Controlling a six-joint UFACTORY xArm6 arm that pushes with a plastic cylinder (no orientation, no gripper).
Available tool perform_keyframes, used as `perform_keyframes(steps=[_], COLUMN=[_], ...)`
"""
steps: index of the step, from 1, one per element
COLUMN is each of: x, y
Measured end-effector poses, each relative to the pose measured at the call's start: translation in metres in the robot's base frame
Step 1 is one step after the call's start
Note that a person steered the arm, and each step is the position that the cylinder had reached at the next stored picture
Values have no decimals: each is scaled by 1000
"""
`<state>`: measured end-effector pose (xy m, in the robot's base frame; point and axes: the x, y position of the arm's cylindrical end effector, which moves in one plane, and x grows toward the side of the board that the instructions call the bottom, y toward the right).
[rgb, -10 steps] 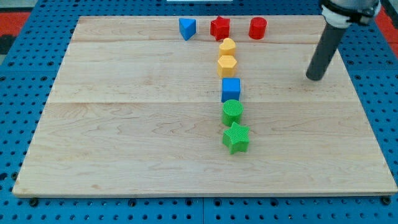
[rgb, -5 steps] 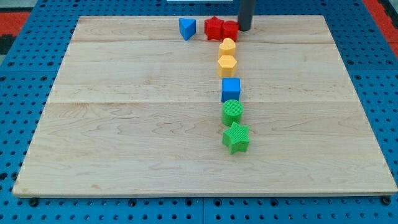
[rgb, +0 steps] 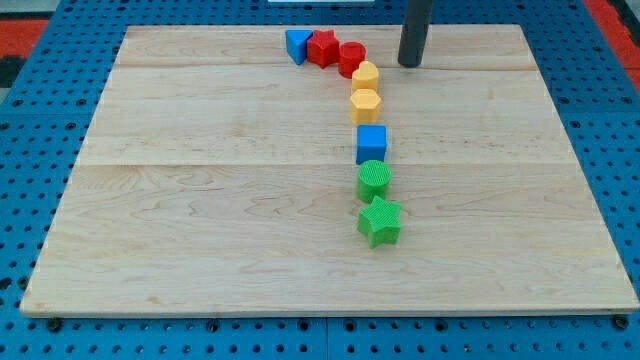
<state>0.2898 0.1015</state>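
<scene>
Tip flanks two red, yellow, blue, green blocks.

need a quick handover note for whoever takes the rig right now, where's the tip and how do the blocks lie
My tip stands near the view's top, free of all blocks, just right of the red cylinder.
Top row, packed together: blue triangular block, red star, red cylinder, which also meets the upper yellow block.
Running down from there: lower yellow block, blue cube, green cylinder, green star.
All lie on the wooden board.
</scene>
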Motion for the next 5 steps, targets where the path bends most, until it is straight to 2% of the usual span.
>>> perform_keyframes(steps=[2, 3, 5], x=[15, 51, 78], y=[-66, -117, -85])
